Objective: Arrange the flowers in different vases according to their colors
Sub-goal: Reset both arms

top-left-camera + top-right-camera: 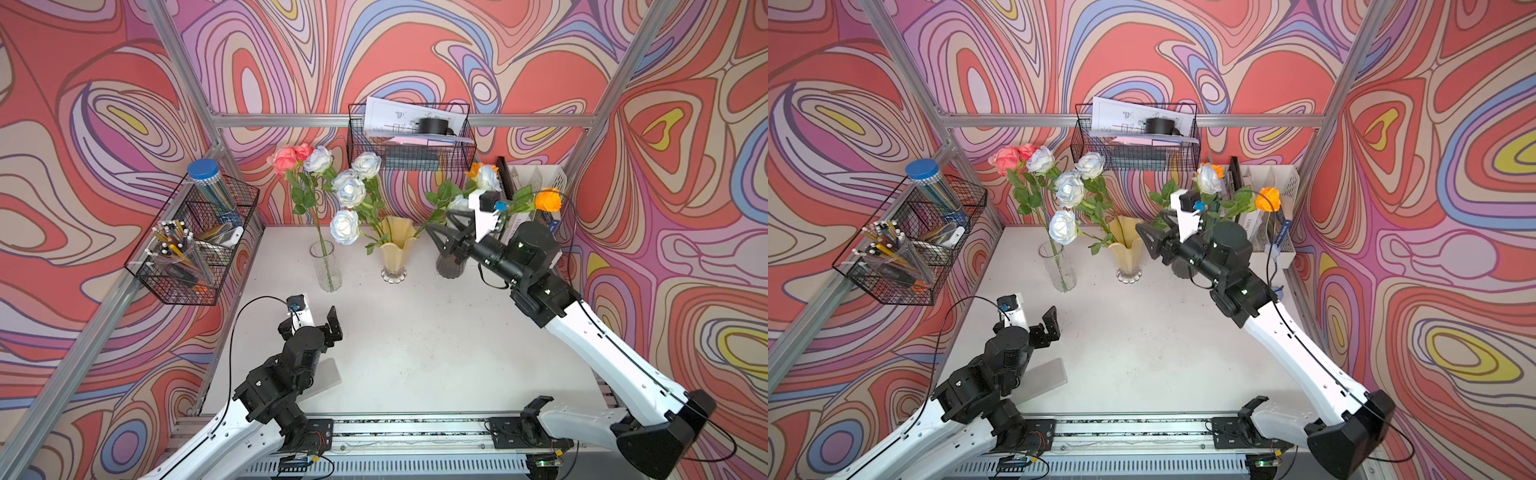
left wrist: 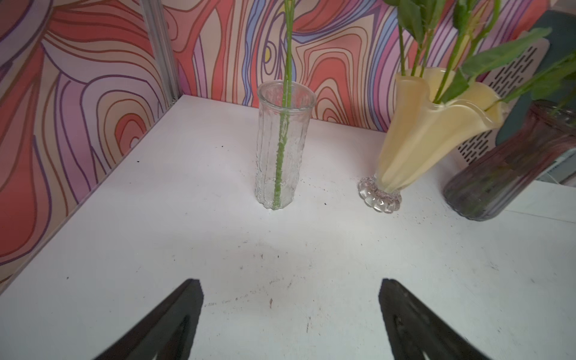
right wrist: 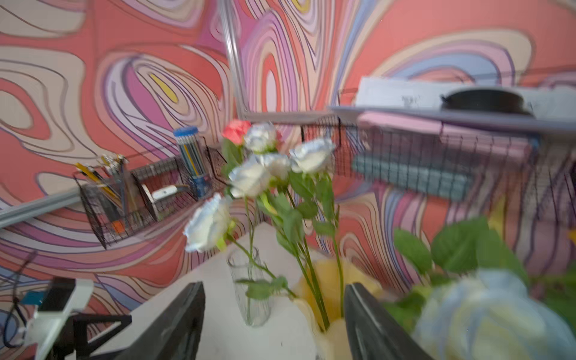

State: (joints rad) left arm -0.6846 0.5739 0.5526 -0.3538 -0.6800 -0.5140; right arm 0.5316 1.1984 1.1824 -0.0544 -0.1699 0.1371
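Three vases stand in a row at the back of the white table. The clear ribbed vase (image 1: 326, 266) (image 2: 282, 146) holds the pink roses (image 1: 286, 158). Several white roses (image 1: 351, 192) fan out of the creamy yellow vase (image 1: 397, 249) (image 2: 427, 131). Orange roses (image 1: 547, 199) and a white rose (image 1: 487, 178) rise over the smoky purple vase (image 1: 451, 270) (image 2: 511, 174), which my right arm partly hides. My right gripper (image 1: 442, 229) (image 3: 274, 286) hangs open and empty above that vase. My left gripper (image 1: 320, 322) (image 2: 290, 283) is open and empty over bare table, short of the clear vase.
A wire basket (image 1: 195, 245) on the left wall holds a cup of pens and a blue-lidded jar. Another wire basket (image 1: 411, 137) with papers hangs on the back wall. A white file organizer (image 1: 536, 183) stands at the back right behind the purple vase.
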